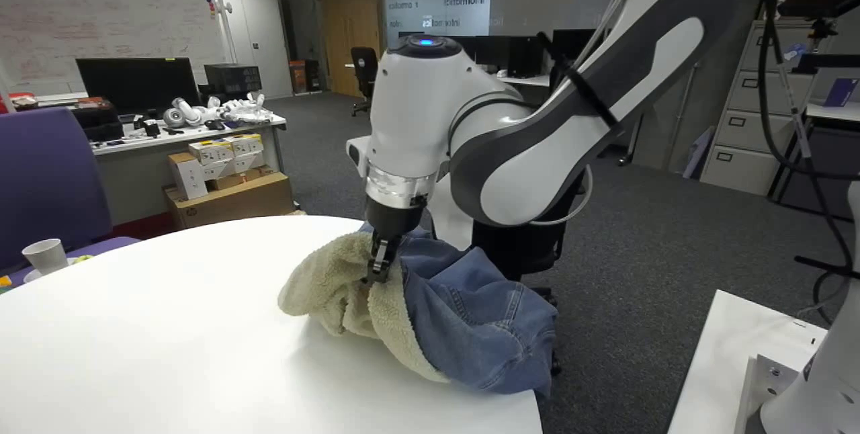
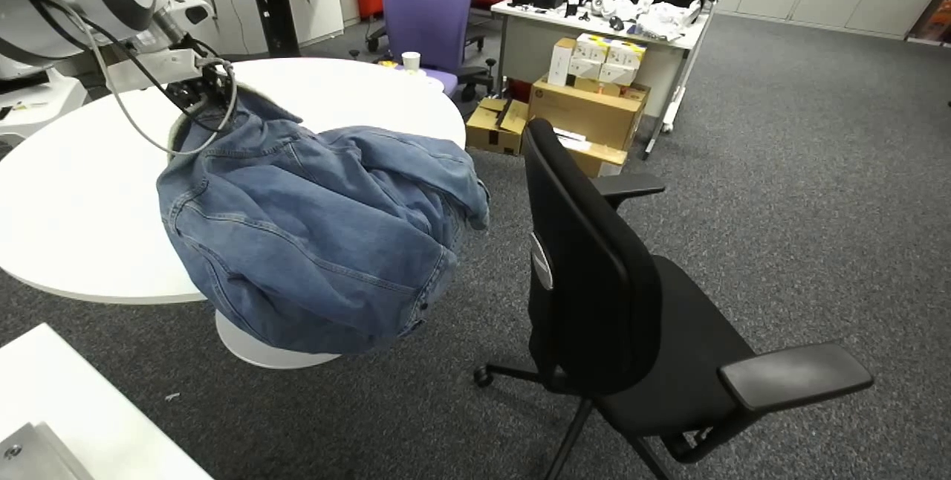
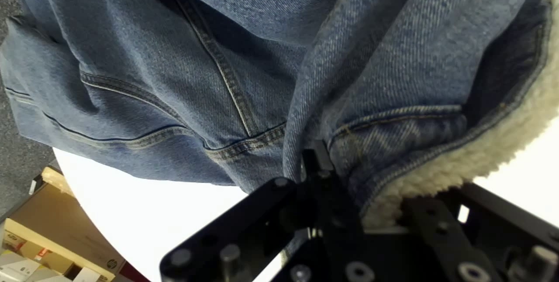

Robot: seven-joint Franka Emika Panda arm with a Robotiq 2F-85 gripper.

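Round white table (image 1: 168, 326), denim jacket (image 1: 477, 313), grey carpet (image 2: 817, 220)

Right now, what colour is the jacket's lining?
Cream and fleecy; the lining shows best in an exterior view.

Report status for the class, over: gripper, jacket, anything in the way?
Gripper at jacket, fabric between fingers, held. Jacket rumpled, hanging over round table's edge. Black chair nearby, apart from jacket.

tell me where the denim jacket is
In an exterior view, the denim jacket lies near the middle, over the right edge of the white table, the gripper at its fleece lining.
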